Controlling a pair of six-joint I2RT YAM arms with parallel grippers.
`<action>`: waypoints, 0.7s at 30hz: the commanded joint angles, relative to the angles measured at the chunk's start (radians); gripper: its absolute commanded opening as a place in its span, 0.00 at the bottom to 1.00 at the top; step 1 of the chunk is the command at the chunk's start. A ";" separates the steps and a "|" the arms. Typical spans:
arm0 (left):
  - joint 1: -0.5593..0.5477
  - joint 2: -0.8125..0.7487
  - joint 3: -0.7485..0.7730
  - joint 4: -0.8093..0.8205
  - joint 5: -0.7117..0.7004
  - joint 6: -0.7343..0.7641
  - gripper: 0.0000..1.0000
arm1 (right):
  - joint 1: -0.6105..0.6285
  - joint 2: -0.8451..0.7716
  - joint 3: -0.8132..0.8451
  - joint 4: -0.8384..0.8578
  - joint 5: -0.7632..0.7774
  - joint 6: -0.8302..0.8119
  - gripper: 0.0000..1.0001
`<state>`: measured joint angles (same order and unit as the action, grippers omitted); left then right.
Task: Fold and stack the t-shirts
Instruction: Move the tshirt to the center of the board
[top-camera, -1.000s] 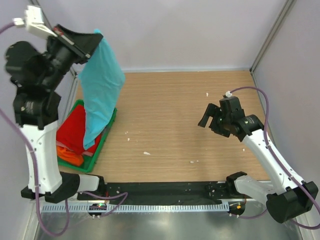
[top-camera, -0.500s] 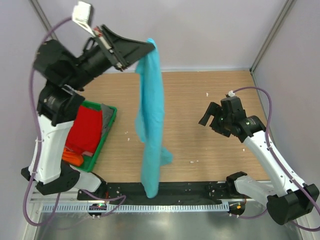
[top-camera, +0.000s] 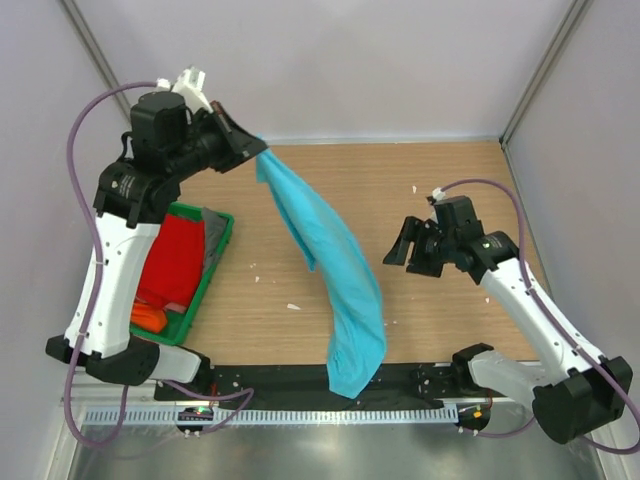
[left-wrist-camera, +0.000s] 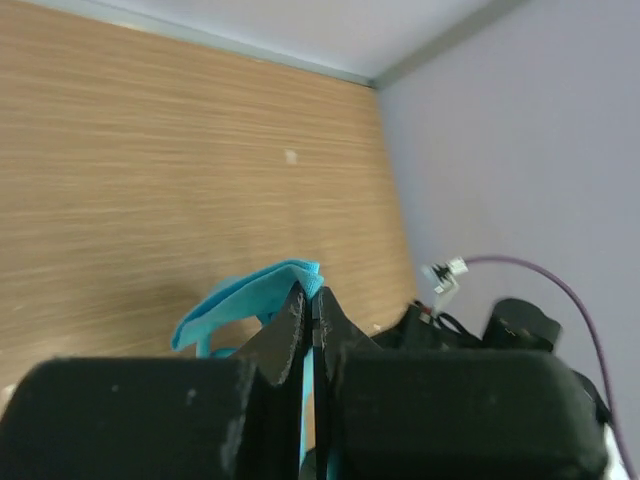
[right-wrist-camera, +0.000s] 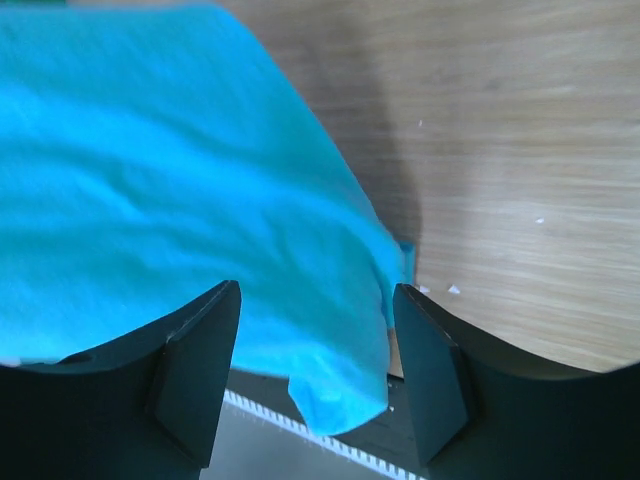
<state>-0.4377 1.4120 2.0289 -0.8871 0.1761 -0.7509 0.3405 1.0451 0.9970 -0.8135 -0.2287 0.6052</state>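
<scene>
My left gripper (top-camera: 258, 151) is shut on a corner of the turquoise-blue t-shirt (top-camera: 335, 270) and holds it high; the cloth hangs down and right to the table's front edge. In the left wrist view the shirt (left-wrist-camera: 245, 298) is pinched between the shut fingers. My right gripper (top-camera: 397, 250) is open and empty, just right of the hanging shirt; in its wrist view (right-wrist-camera: 315, 300) the blue cloth (right-wrist-camera: 170, 200) fills the space ahead of the jaws. The red t-shirt (top-camera: 172, 260) and the orange t-shirt (top-camera: 148, 317) lie in the green tray (top-camera: 215, 260) at the left.
A grey cloth (top-camera: 213, 232) lies at the tray's right side. A black strip (top-camera: 300, 378) and a toothed rail (top-camera: 300, 415) run along the table's front edge. Small white crumbs (top-camera: 293, 306) dot the wood.
My left gripper has swung from over the tray to the right and come down, dragging the blue shirt out over the table. My right gripper has shifted slightly left toward the shirt.
</scene>
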 joint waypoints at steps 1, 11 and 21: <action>0.149 -0.064 -0.114 -0.059 -0.009 0.087 0.00 | 0.026 0.043 -0.087 0.030 -0.133 -0.010 0.69; 0.243 -0.067 -0.205 -0.110 -0.088 0.117 0.00 | 0.187 0.147 -0.235 0.212 -0.130 0.099 0.68; 0.243 -0.079 -0.233 -0.124 -0.095 0.102 0.00 | 0.495 0.210 -0.325 0.251 -0.117 0.131 0.72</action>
<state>-0.1967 1.3693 1.7870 -1.0172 0.0937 -0.6533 0.7792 1.2259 0.6964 -0.5747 -0.3744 0.7113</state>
